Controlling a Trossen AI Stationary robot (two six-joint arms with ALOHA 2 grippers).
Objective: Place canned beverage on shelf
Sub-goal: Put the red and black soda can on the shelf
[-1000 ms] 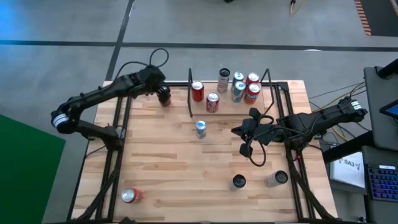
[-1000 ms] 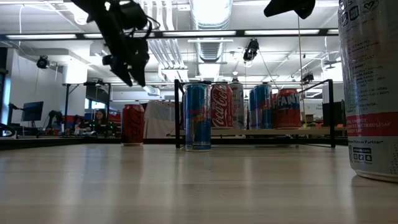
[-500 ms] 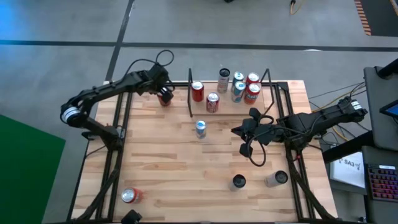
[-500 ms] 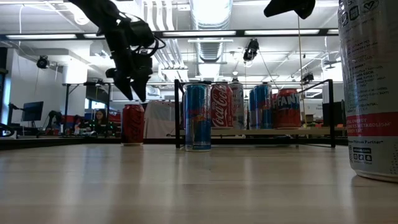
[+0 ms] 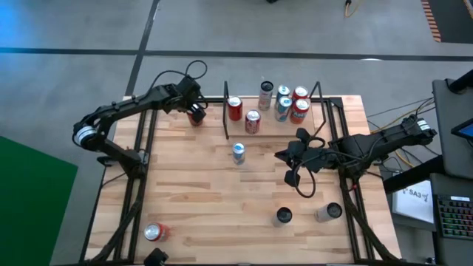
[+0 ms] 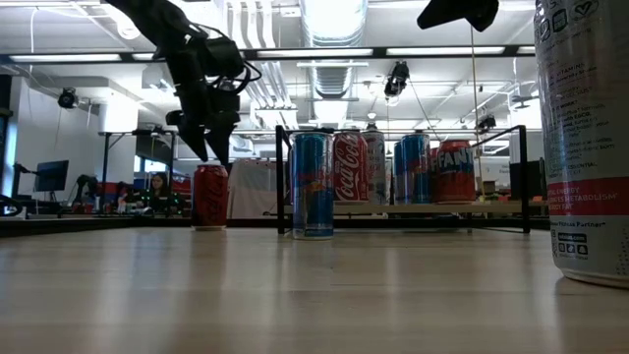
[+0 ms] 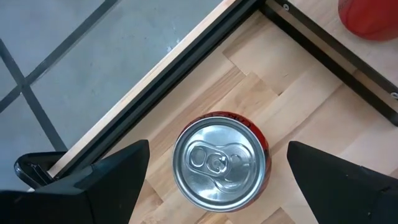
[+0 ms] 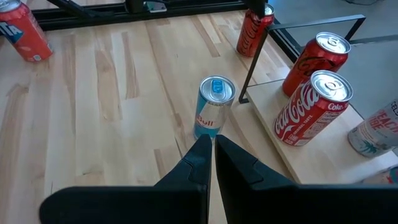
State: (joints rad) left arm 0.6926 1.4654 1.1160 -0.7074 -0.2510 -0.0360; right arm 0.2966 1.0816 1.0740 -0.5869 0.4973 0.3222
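A red can (image 7: 217, 163) stands upright on the tabletop near the far left corner, just left of the shelf (image 5: 310, 127). My left gripper (image 7: 217, 180) hovers open above it, one finger on each side of its top and apart from it; in the low view the gripper (image 6: 211, 147) hangs just over the can (image 6: 209, 197). The shelf holds several upright cans (image 6: 393, 167). A slim blue can (image 8: 212, 106) stands on the table in front of the shelf. My right gripper (image 8: 211, 152) is shut and empty, held above the table to the right of the blue can.
The shelf's black posts and rails (image 5: 225, 111) stand close to the right of the red can. An orange can (image 5: 155, 232) stands near the front left. A dark can (image 5: 284, 216) and a silver one (image 5: 328, 213) sit at the front right. A cable (image 5: 299, 181) loops below my right gripper.
My left gripper has come down toward the red can at the far left and tipped a little more downward, staying open. It has slowed over the last half second. The cans have not moved.
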